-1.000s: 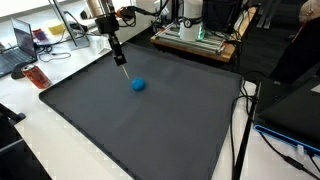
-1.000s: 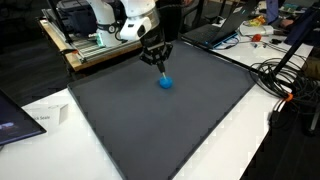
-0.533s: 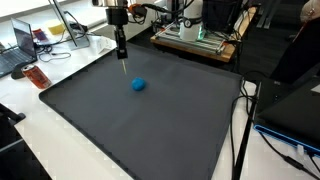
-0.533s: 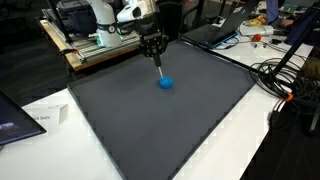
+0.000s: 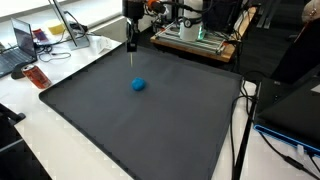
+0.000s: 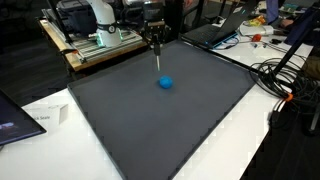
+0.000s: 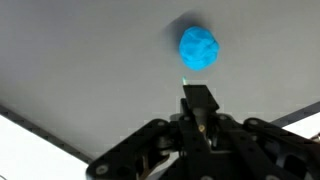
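Observation:
A small blue ball lies on the dark grey mat, toward its far side. My gripper hangs well above and behind the ball, shut on a thin pale pen-like stick that points down and stays off the mat. In the wrist view the stick juts from between the closed fingers of the gripper, its tip just short of the blue ball. I cannot tell what the stick is.
White tabletop surrounds the mat. A red object and a laptop sit by one edge. A machine on a wooden base stands behind the mat. Cables and a paper lie along other edges.
The gripper has risen with the stick and moved back, away from the ball. The ball has stayed where it was.

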{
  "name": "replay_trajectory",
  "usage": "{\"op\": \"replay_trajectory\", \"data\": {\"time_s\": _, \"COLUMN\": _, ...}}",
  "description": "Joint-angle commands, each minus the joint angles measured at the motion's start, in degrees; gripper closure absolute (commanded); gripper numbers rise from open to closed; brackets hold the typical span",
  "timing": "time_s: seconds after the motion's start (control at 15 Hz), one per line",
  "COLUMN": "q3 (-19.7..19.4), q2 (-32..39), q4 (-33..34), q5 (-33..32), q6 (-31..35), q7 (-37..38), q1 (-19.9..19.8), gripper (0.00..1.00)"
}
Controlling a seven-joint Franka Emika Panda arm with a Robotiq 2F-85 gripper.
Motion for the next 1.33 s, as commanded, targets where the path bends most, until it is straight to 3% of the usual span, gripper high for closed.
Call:
{"op": "replay_trajectory", "data": {"time_s": 0.0, "q3": 4.5, "q2": -5.1, "q4": 0.8, "q5": -6.8, "q6": -9.5, "q7": 8.6, "q1": 0.5, "gripper": 0.97}}
{"op": "replay_trajectory", "data": {"time_s": 0.27, "q3": 9.9, "q2": -5.7, "q4": 6.2, "q5": -5.7, "q6": -21.8, "q7": 7.9, "q1": 2.2, "gripper": 0.97}}
{"op": "replay_trajectory", "data": {"time_s": 0.47, "q3": 11.7, "q2": -3.3, "q4": 12.4, "q5": -3.4, "q6": -31.0, "q7": 3.7, "q1": 3.8, "gripper": 0.97}}
{"op": "replay_trajectory", "data": {"time_s": 0.87, "q3": 10.0, "q2": 4.7, "q4": 23.7, "q5": -0.4, "q6": -38.6, "q7": -8.2, "q1": 4.1, "gripper": 0.97}}
{"op": "replay_trajectory", "data": {"time_s": 1.27, "q3": 7.5, "q2": 15.6, "q4": 33.2, "q5": -2.1, "q6": -43.4, "q7": -8.1, "q1": 5.3, "gripper": 0.97}}
